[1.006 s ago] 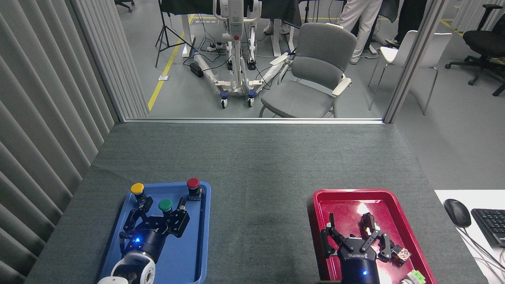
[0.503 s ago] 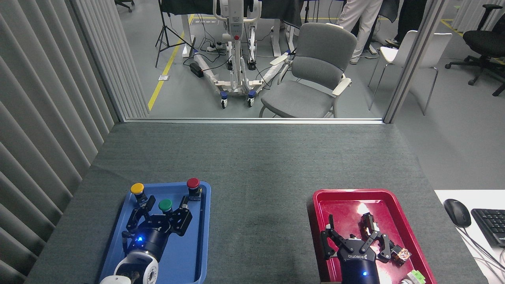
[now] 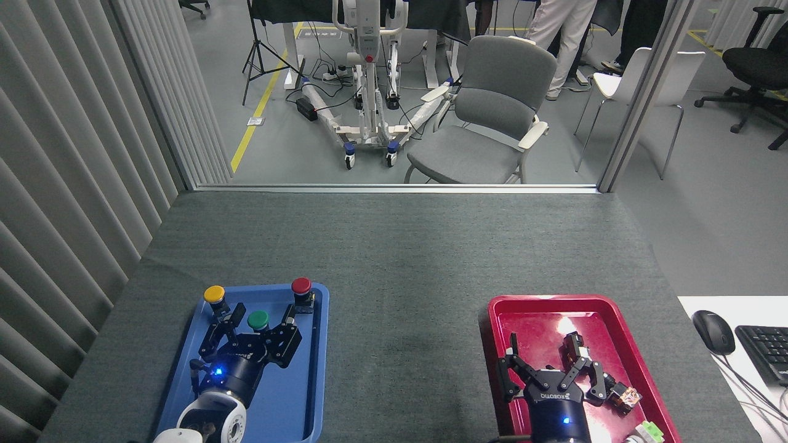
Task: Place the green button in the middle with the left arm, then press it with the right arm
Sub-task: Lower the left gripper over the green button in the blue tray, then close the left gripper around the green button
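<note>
The round glossy green button's (image 3: 258, 319) body is hidden between the black left gripper's (image 3: 258, 332) spread, non-touching fingers; the black right gripper (image 3: 548, 363) is spread, empty.

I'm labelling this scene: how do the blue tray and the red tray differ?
The blue tray lies left and holds three capped buttons, green button included; the red tray lies right and holds small mixed parts. The left gripper hangs over the blue, the right gripper over the red. Both are shallow, rectangular, on grey cloth.
</note>
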{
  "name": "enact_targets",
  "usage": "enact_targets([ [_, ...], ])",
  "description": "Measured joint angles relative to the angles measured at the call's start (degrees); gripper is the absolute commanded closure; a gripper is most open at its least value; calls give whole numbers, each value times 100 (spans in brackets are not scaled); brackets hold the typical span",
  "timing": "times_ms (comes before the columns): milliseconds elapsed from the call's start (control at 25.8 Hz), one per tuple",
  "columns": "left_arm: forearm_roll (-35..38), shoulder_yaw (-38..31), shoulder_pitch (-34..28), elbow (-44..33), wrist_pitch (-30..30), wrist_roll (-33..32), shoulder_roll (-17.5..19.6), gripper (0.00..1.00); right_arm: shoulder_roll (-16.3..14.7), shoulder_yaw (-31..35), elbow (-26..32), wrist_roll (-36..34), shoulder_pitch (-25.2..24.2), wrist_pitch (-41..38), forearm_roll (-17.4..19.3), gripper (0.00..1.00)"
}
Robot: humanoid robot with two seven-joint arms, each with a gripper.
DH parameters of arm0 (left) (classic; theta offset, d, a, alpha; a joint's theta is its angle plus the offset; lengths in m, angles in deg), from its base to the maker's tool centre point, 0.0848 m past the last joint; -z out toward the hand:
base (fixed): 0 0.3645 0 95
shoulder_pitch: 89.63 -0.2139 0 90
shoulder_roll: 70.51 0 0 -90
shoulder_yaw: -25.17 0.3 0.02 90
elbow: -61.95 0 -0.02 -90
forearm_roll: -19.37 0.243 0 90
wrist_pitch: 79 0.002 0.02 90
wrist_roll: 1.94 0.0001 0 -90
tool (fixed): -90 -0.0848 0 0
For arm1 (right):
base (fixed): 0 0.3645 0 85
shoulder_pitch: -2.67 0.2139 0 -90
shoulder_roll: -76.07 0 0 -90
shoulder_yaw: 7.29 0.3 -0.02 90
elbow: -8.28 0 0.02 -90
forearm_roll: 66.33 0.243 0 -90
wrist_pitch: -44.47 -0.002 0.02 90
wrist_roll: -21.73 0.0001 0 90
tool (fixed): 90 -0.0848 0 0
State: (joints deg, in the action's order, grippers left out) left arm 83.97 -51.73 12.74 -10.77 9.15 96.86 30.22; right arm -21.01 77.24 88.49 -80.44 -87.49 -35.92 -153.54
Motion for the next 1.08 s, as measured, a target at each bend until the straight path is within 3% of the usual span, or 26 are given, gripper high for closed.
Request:
enact_targets([
  [193, -9, 7, -73, -197, -225, 1, 24, 0, -13, -20, -19, 155, 55, -2, -21, 1],
  [503, -9, 3, -197, -392, -301, 11, 37, 0, 35, -24, -140, -370, 87, 33, -27, 1],
  [890, -10, 18, -271, -399, -638, 11, 52, 0, -19, -145, -205, -436, 136, -30, -16, 1],
  [1083, 12, 24, -272, -355, -1233, -1, 45, 1, -31, -169, -226, -454, 112, -92, -5, 1],
])
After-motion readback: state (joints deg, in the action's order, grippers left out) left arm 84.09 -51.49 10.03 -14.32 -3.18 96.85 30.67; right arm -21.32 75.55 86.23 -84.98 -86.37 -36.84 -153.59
